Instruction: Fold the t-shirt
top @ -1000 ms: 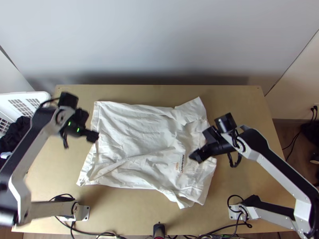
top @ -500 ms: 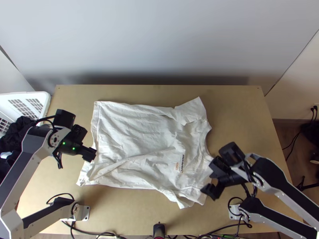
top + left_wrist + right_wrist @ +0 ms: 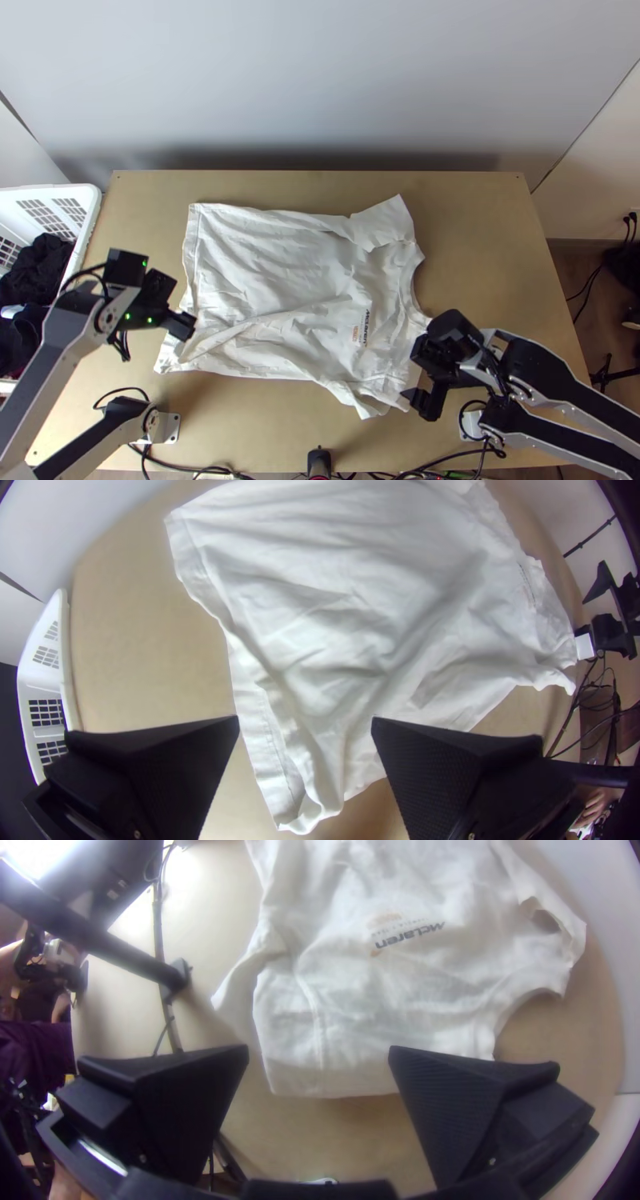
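The left gripper [image 3: 182, 330] has its two wide, flat black fingers [image 3: 167, 767] standing far apart, with nothing held between them. The right gripper [image 3: 419, 398] likewise has its flat black fingers [image 3: 460, 1107] spread wide and holds nothing.

Below the left gripper is the hem end of a white short-sleeved fabric t-shirt [image 3: 264, 264] with dark lettering and a small orange patch on its chest. In the left wrist view, the hem's near corner runs into the gap between the fingers. The right gripper is by the near sleeve, at the collar end; in the right wrist view that sleeve's stitched edge lies ahead of the gap.

The shirt is spread, unfolded, across the middle of the light wooden desk [image 3: 480, 232], hem toward the left arm, collar toward the right. A long diagonal wrinkle crosses it, and the near sleeve is rumpled. The two grippers cover small parts of its outline from above.

Past the desk's left edge stands a white plastic basket with slotted sides [image 3: 84, 192], holding bunched black cloth [image 3: 36, 268]. Thin black cables [image 3: 184, 467] run along the near edge, on both sides of a small black upright device [image 3: 319, 462]. A plain pale grey wall [image 3: 320, 80] rises behind.
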Controlling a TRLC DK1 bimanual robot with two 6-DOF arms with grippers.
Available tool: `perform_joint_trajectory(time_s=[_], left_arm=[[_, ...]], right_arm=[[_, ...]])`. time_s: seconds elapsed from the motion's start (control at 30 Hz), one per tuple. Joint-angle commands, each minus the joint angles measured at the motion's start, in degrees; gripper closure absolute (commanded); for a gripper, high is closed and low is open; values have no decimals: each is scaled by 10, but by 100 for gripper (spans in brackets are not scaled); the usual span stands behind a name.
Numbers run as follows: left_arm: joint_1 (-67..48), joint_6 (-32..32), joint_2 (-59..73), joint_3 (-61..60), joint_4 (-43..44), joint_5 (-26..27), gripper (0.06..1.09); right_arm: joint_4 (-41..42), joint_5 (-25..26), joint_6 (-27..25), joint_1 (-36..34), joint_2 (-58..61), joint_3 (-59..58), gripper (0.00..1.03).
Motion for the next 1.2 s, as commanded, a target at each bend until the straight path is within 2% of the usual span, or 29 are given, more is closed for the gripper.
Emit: perform_joint_trajectory(time_s=[0.0, 0.2, 0.3, 0.47, 0.63, 0.8, 1.03, 1.17], left_arm=[[-6, 2, -76, -83, 26, 1, 12], [-4, -1, -115, -102, 12, -4, 12], [0, -1, -117, -103, 11, -4, 12], [-1, 5, -112, -108, 22, -5, 12], [0, 11, -103, -109, 30, -10, 12], [0, 13, -103, -106, 30, -13, 12], [1, 16, -90, -97, 43, -13, 12], [0, 16, -74, -81, 50, -13, 12]], right_arm=[[36, 31, -11, 54, -2, -16, 5], [29, 9, 24, 91, 13, -4, 5], [25, 0, 25, 107, 33, 10, 7], [24, 0, -35, 121, 28, -36, 7], [56, 7, -65, 108, 50, -55, 7], [63, 16, -62, 96, 88, -58, 7], [112, 62, -70, 36, 150, -56, 7], [136, 91, -77, 10, 200, -43, 20]])
